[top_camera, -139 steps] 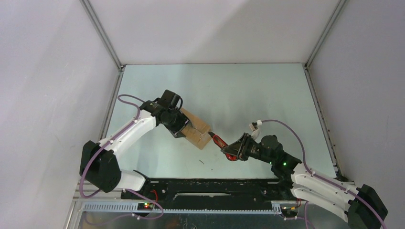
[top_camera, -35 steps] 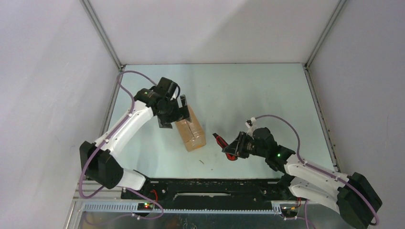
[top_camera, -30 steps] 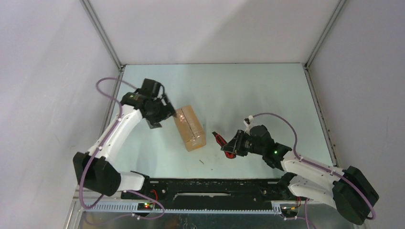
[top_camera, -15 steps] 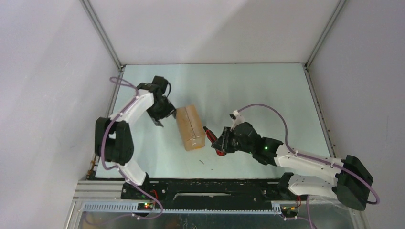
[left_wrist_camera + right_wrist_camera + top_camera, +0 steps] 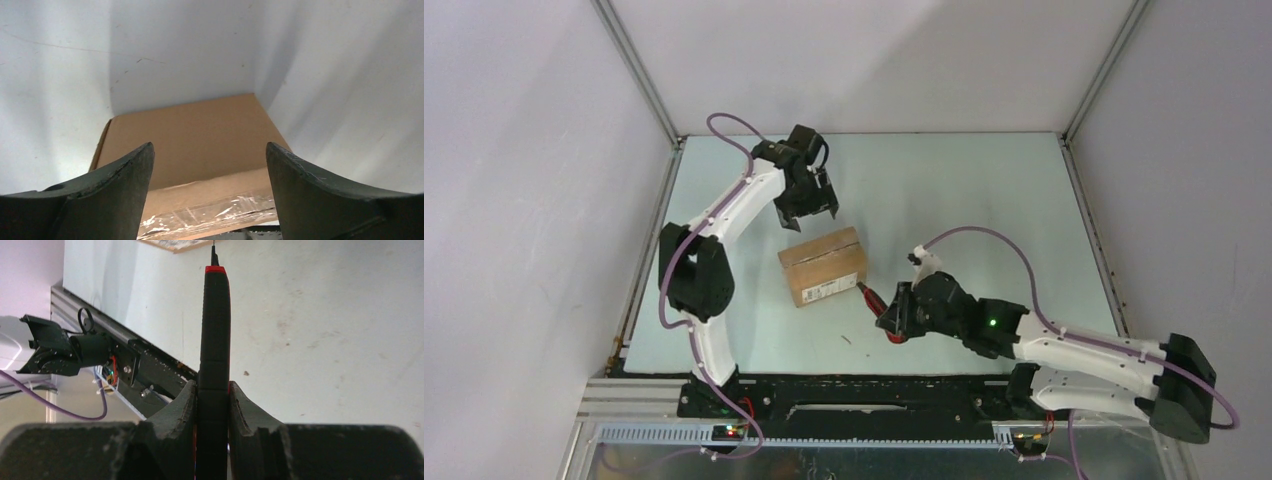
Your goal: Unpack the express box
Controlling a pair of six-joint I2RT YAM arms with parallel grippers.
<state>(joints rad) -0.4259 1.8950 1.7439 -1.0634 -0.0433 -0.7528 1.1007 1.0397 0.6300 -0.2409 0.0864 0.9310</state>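
- One express box (image 5: 824,266), one red-handled knife (image 5: 876,300), two hands.
- The express box lies on the bench (image 5: 984,190), left of centre in the top view. It is just below the left hand (image 5: 809,212), whose fingers are spread wide and grasp nothing.
- The right hand (image 5: 896,310), to the lower right of the box, is clenched on the knife. The blade tip is at the box's lower right corner; whether it touches I cannot tell.
- The box's long axis runs left to right, with the right end tilted slightly up-frame.
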